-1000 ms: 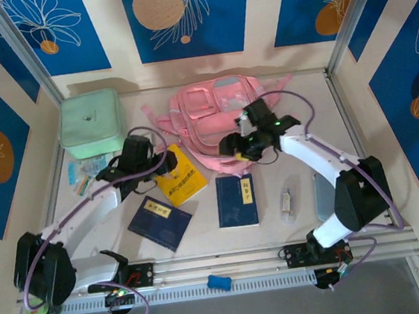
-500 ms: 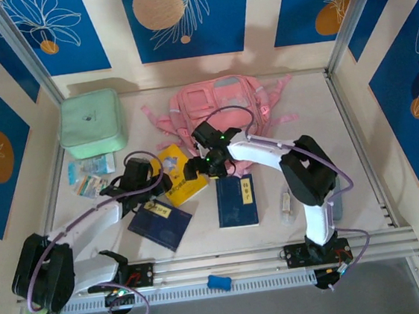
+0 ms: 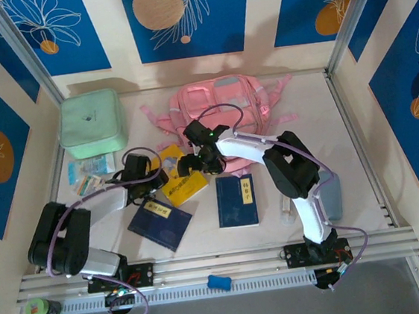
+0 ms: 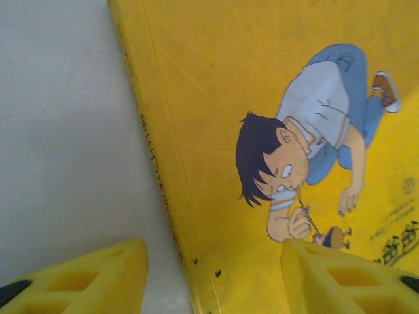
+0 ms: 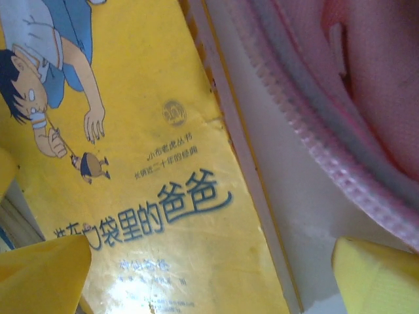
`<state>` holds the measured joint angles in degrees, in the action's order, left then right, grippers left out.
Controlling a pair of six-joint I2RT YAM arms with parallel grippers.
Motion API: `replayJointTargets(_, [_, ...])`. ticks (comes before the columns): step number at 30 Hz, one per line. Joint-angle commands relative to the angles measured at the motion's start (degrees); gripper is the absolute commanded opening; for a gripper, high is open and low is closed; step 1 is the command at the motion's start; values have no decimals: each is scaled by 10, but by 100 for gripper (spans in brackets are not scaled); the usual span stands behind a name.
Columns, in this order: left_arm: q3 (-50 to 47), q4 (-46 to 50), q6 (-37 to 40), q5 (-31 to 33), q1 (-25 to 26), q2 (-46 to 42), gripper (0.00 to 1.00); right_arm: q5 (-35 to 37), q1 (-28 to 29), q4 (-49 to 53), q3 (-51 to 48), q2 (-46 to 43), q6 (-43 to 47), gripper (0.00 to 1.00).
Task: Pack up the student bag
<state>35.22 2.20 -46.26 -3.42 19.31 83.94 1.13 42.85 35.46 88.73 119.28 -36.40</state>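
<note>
The table (image 3: pixel 342 135) carries the student bag (image 3: pixel 222 103) at the middle of its far edge. The bag now reaches about as far from that edge as a second ago. The right arm (image 3: pixel 285 164), which then reached over the bag from the right side, has swung left. It is now folded sharply, its forearm running across the table's middle. The left arm (image 3: pixel 98 206) has drawn in, its elbow nearer its base. The yellow book (image 3: pixel 182 186) lies flat just near of the bag, apart from it. The right gripper (image 5: pixel 209 281) hangs over the book's far edge, its fingers (image 5: pixel 39 275) spread wide with nothing between them. The left gripper (image 4: pixel 216 281) straddles the book's spine with its fingers (image 4: pixel 98 275) apart, gripping nothing.
</note>
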Motion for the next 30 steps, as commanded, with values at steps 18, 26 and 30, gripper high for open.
replayJointTargets(18, [117, 8, 109, -70, -116, 61, 59, -71, 18, -4, 53, 29, -55, 95])
replayJointTargets(26, [27, -10, 5, -74, -89, 1, 60, -32, 6, 11, 44, 37, -11, 94])
replayJointTargets(30, [-3, -37, -20, -83, -70, -10, 59, -34, 10, 14, 58, 55, -6, 94])
